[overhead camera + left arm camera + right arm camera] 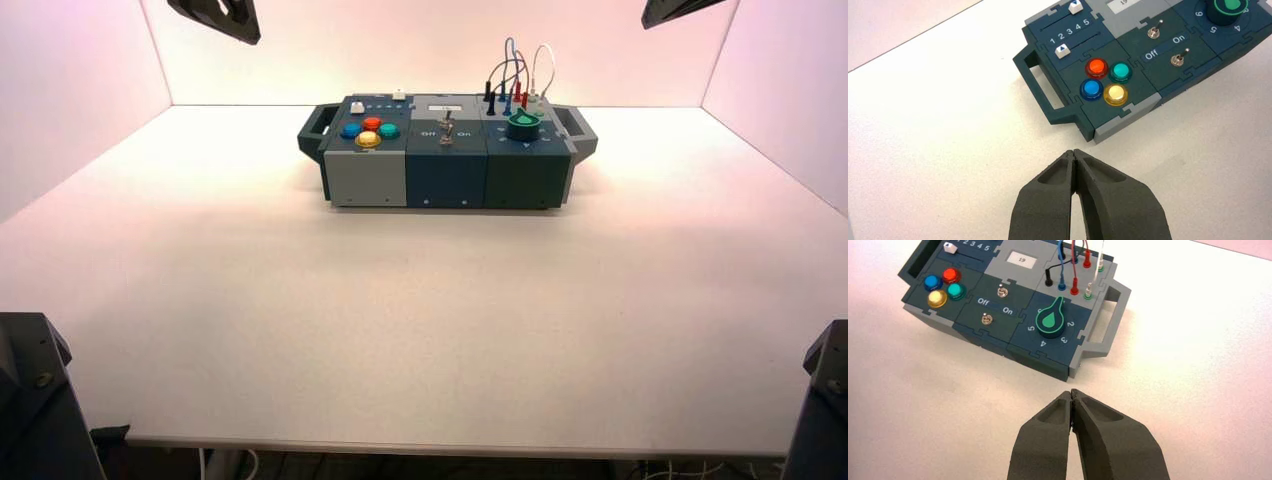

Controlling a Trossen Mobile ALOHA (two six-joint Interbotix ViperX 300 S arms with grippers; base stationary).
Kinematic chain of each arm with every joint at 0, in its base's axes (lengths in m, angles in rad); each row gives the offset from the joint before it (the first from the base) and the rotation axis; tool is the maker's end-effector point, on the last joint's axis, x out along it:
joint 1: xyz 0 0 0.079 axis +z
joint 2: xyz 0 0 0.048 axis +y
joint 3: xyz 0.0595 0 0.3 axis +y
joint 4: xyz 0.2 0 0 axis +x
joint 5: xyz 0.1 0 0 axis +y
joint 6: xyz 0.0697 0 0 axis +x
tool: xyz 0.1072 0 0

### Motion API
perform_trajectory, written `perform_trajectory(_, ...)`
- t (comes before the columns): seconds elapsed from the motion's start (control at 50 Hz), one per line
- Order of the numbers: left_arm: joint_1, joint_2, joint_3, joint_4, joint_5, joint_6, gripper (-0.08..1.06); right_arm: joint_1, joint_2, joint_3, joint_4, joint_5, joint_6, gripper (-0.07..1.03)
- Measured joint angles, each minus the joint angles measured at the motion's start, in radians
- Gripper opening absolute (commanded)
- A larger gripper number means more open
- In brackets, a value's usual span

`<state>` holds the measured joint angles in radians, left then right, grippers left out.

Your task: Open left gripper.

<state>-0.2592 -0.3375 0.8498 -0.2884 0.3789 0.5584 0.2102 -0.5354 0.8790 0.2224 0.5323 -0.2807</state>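
Fingertips of the left gripper (1074,154) meet, pressed together on nothing, above bare table (948,165) near the box (1108,95), off its corner with the handle (1040,85) and four coloured buttons (1105,81). Right gripper (1071,394) hangs likewise closed and empty, near the knob (1052,319) end.

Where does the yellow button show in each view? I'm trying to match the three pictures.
High view: yellow button, frontmost of the cluster on the box's left module.
Left wrist view: yellow button, beyond the shut left gripper.
Right wrist view: yellow button, far from the knob.
Shared landmark: orange button.
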Motion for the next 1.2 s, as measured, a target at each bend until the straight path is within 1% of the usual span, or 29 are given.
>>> perform_trajectory(0.36,0.000,0.012,0.002,-0.003,-0.008,-0.003,-0.03,0.002,0.002,0.000,0.002,0.002,0.002,-0.02)
perform_trajectory(0.52,0.000,0.012,0.006,-0.011,-0.031,-0.028,0.01,0.002,0.000,0.000,0.002,0.000,0.002,-0.02)
perform_trajectory(0.74,-0.002,0.008,0.006,-0.012,-0.035,-0.026,0.01,0.002,0.000,0.000,0.002,0.002,0.002,-0.02)
perform_trajectory(0.88,-0.006,-0.012,0.008,-0.011,-0.035,-0.014,0.00,0.002,0.000,0.000,0.002,0.000,0.000,-0.02)
perform_trajectory(1.04,-0.011,-0.031,0.008,-0.011,-0.044,-0.012,0.01,0.002,0.000,0.000,0.002,0.000,0.002,-0.02)
perform_trajectory(1.1,-0.015,-0.034,0.011,-0.011,-0.057,-0.012,0.04,0.002,0.000,0.000,0.002,0.002,0.002,-0.02)
perform_trajectory(1.2,-0.026,-0.034,0.018,-0.011,-0.081,-0.012,0.19,0.002,0.000,0.000,0.000,0.002,0.002,-0.02)
